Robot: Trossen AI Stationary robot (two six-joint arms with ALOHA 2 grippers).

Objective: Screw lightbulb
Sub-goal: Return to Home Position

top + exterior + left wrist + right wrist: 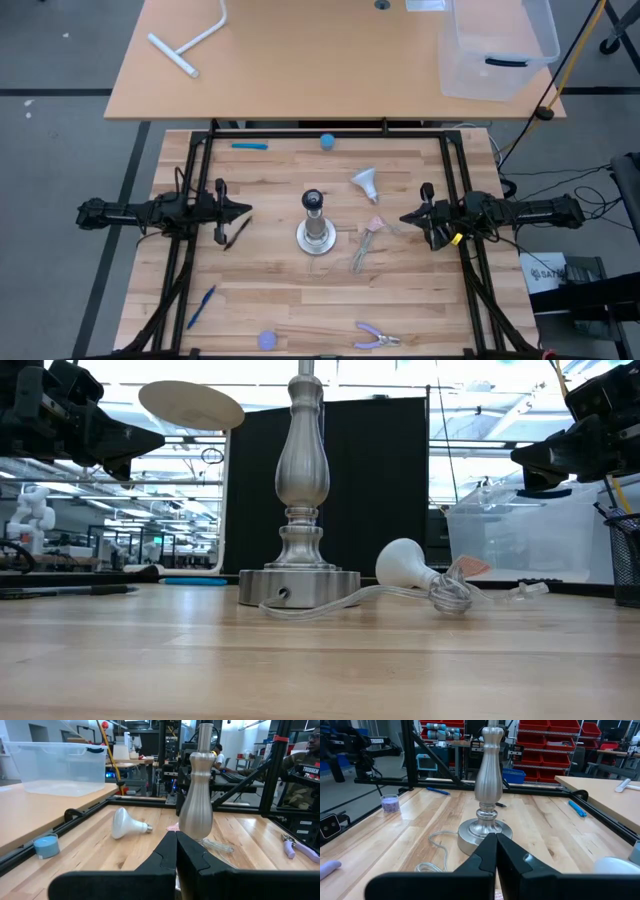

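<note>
Worktop: pale wooden plank worktop (270, 285) set in a black frame
Lightbulb: white frosted lightbulb with a narrow grey screw neck (365, 182) (408, 566) (125, 822); lies on its side on the bare wood, right of the lamp stand and a little nearer the far edge; apart from the stand; nothing grips it; in the low view the neck points right, next to a coil of clear cord (450, 593)
Lamp stand: silver vase-shaped stand on a round base with a black top (315, 236) (300, 586) (196, 795) (486, 775); upright, about mid-worktop; the clear cord trails from its base toward the right edge
Left pincer: dark left pincer (246, 211) (176, 851); at the left edge, about halfway along; raised off the wood, tip aimed at the stand; fingers pressed together, nothing between them
Right pincer: dark right pincer (404, 217) (496, 852); at the right edge, facing the left one across the stand; raised; fingers closed tight, nothing held
Far edge: small blue round pot near its middle; blue pen (250, 146) toward the far-left corner
Near edge: purple-handled pliers (378, 337) right of centre; small lilac round pot (267, 340) left of them; second blue pen (200, 305) toward the near-left corner
</note>
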